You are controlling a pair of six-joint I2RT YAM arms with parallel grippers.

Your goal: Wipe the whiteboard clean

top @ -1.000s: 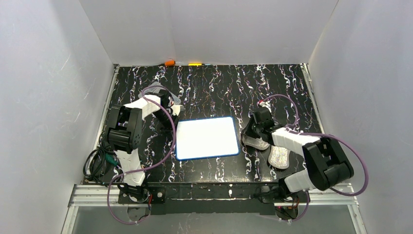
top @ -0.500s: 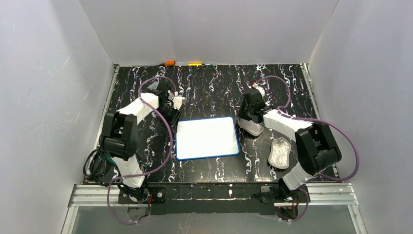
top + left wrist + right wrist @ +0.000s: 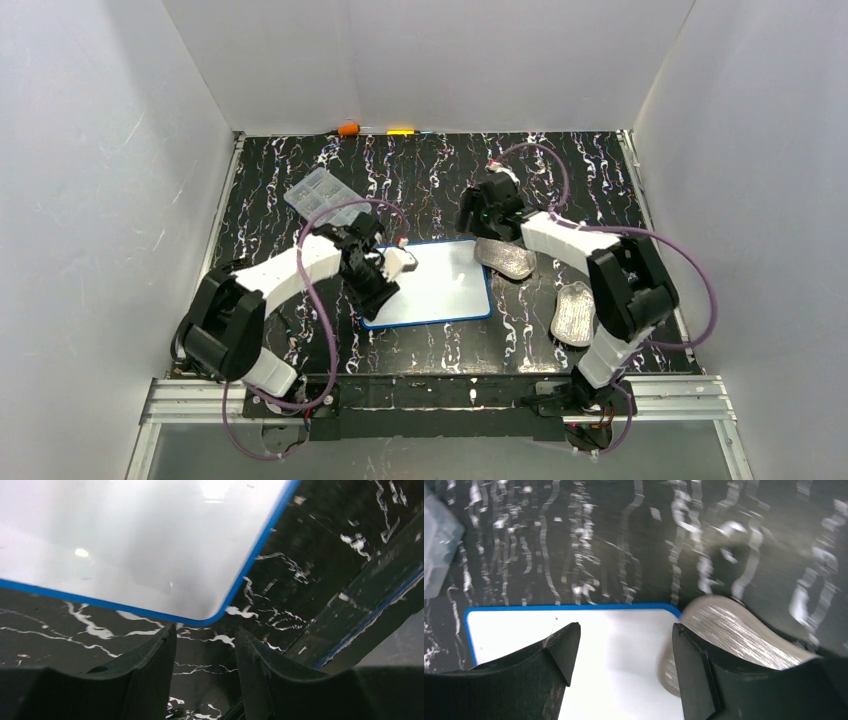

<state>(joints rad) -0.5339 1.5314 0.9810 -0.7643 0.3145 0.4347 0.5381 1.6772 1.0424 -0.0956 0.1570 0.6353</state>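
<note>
The whiteboard [image 3: 445,285] lies flat mid-table, white with a thin blue rim, and I see no writing on it. My left gripper [image 3: 378,293] hangs over its left edge, open and empty. In the left wrist view the left gripper [image 3: 205,635] stands just short of a rounded corner of the whiteboard [image 3: 125,540]. My right gripper [image 3: 472,220] hovers by the board's far right corner, open and empty. The right wrist view shows the right gripper [image 3: 624,630] above the whiteboard [image 3: 609,655], its jaws wide apart. A grey oval pad [image 3: 734,630] overlaps that corner.
The grey pad [image 3: 505,260] rests on the board's far right corner; a second grey pad [image 3: 574,312] lies to the right. A clear compartment box [image 3: 320,195] sits far left, also seen as the clear box [image 3: 436,545]. Small orange [image 3: 348,128] and yellow [image 3: 402,131] items lie by the back wall.
Both grippers went from shut to open. The right arm brought a grey pad to the board's far right corner and let go. The left arm moved a little along the board's left edge toward the near corner.
</note>
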